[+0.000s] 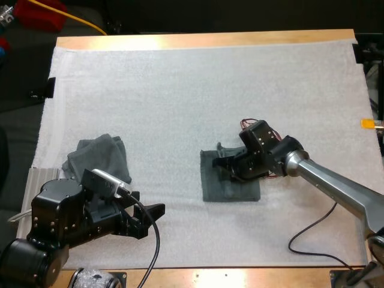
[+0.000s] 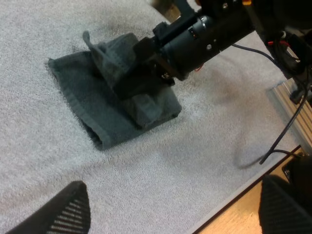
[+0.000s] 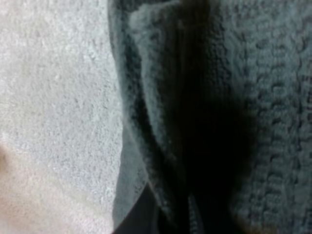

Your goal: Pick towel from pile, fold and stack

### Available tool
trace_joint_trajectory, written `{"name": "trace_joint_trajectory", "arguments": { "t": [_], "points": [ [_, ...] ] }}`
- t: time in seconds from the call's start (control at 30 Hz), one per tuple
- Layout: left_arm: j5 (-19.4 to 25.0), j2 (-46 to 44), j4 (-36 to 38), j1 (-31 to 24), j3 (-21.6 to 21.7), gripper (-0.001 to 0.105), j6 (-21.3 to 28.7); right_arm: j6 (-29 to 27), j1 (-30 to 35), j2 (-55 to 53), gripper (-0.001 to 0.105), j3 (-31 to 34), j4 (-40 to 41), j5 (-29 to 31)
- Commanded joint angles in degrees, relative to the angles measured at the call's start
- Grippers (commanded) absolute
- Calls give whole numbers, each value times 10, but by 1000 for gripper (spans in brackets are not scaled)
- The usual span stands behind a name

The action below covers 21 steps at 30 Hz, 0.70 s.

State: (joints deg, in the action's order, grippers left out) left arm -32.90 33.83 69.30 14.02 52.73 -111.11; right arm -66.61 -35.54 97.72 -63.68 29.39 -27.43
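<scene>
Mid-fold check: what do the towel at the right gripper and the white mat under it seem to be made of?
The towel looks like terry cloth, dark grey-green and matte: the right wrist view shows looped pile and a soft, limp fold. The mat is probably a soft, fuzzy cloth, like terry or fleece, white and matte: its surface is finely pebbled, and it lies flat over the wooden table.

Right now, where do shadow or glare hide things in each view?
High view: bright glare on the far edge of the table, mat evenly lit; left wrist view: the right claw casts shadow on the folded towel; right wrist view: deep shadow fills that towel's fold.
</scene>
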Motion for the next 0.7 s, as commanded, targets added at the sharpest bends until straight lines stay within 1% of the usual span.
{"name": "trace_joint_trajectory", "arguments": {
  "t": [0.0, 0.07, 0.2, 0.4, 0.5, 0.53, 0.57, 0.6, 0.67],
  "points": [
    [-3, -3, 0, 0, 2, 69, 0, 7, -1, 5, 1, -2, -1, -16],
    [-3, -3, 0, 0, 2, 69, 5, 13, -4, 13, 1, -2, -13, -29],
    [-3, -3, 0, 0, 2, 69, 6, 21, -13, 22, 1, -2, -31, -29],
    [-3, -3, 0, 0, 2, 69, 6, 26, -20, 34, 2, 0, -48, -11],
    [-3, -3, 0, 0, 2, 69, 6, 28, -20, 37, 12, 0, -47, -5],
    [-3, -3, 0, 0, 2, 69, 6, 28, -20, 37, 17, 1, -49, -3],
    [-3, -3, 0, 0, 2, 69, 6, 28, -20, 37, 24, 1, -53, -7],
    [-3, -3, 0, 0, 2, 69, 6, 28, -20, 37, 29, 1, -55, -13],
    [-3, -3, 0, 0, 2, 69, 6, 28, -20, 37, 43, 1, -75, -44]
  ]
}}
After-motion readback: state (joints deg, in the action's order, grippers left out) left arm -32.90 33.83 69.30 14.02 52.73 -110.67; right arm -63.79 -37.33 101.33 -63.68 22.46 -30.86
